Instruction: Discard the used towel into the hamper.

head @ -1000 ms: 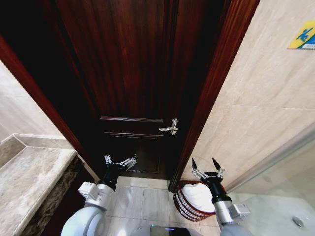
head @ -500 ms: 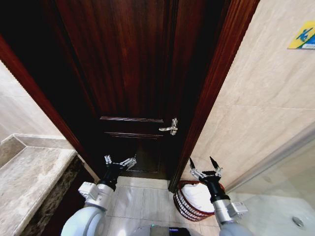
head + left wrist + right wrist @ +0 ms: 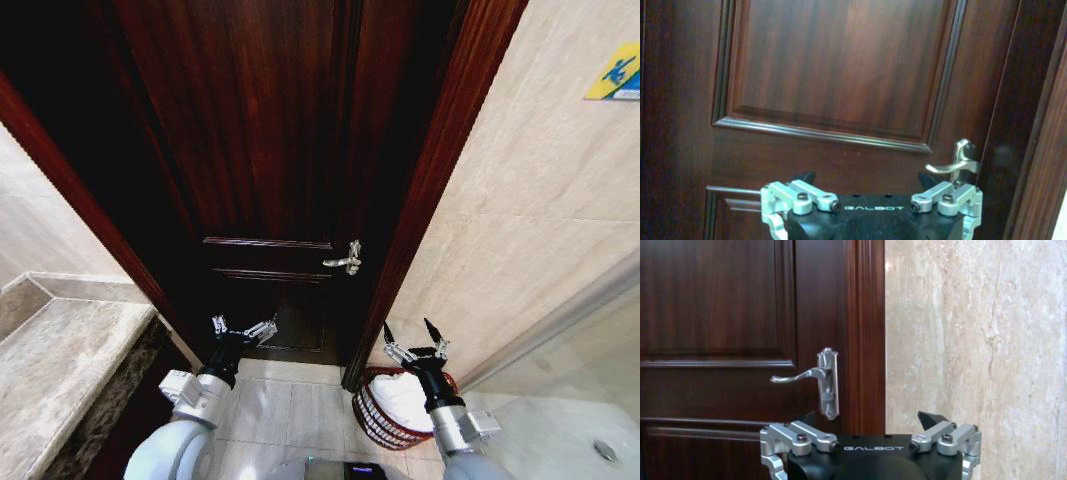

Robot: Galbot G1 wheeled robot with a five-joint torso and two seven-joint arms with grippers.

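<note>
Head view: right gripper [image 3: 410, 338] spread wide and empty, hamper [image 3: 375, 410] with white towel [image 3: 405, 400] just below it; left gripper [image 3: 243, 327] wide open, empty, facing the door [image 3: 260, 150].

The word "GALBOT" stands in pale letters on the black body of the left hand [image 3: 867, 182] and again on the right hand [image 3: 870, 422]. A yellow-and-blue sign [image 3: 617, 72] on the tiled wall carries a pictogram, no readable words.

Dark wooden door [image 3: 270, 150], silver lever handle [image 3: 345, 261], seemingly marble counter [image 3: 55, 370].
</note>
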